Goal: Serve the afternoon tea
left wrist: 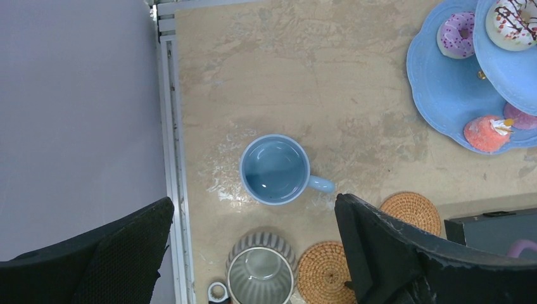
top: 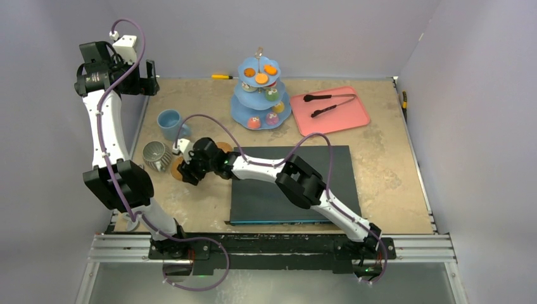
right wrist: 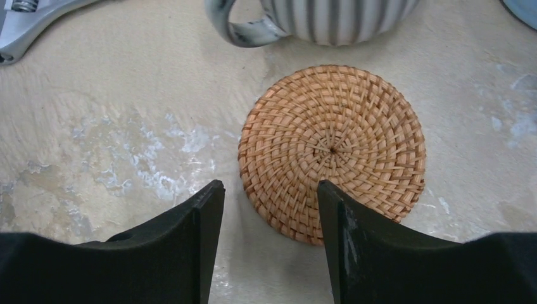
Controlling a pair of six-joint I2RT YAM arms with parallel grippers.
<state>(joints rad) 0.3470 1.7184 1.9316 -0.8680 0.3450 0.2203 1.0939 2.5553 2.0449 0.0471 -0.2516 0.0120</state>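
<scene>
The light-blue three-tier stand [top: 244, 109] stands at the back centre and holds several small cakes, such as an orange one [top: 261, 78] and a red one [top: 254, 122]. In the left wrist view the stand [left wrist: 443, 88] carries a purple cake [left wrist: 457, 35] and a red cake [left wrist: 486, 133]. The light-blue mug [top: 169, 122] stands upright on the table at the left, and the left wrist view shows it is empty [left wrist: 277, 170]. My left gripper [top: 151, 77] is open, high above the mug [left wrist: 253, 201]. My right gripper [top: 185, 171] is open and low over a wicker coaster [right wrist: 332, 149], with the near rim between its fingers [right wrist: 271, 187].
A grey striped mug [top: 156, 155] stands beside the coaster. A second wicker coaster [left wrist: 411, 212] lies to the right. A pink tray [top: 354, 117] holds black tongs [top: 329, 97]. A black board [top: 316, 164] lies under the right arm. A silver wrench [right wrist: 31, 16] lies near the grey mug.
</scene>
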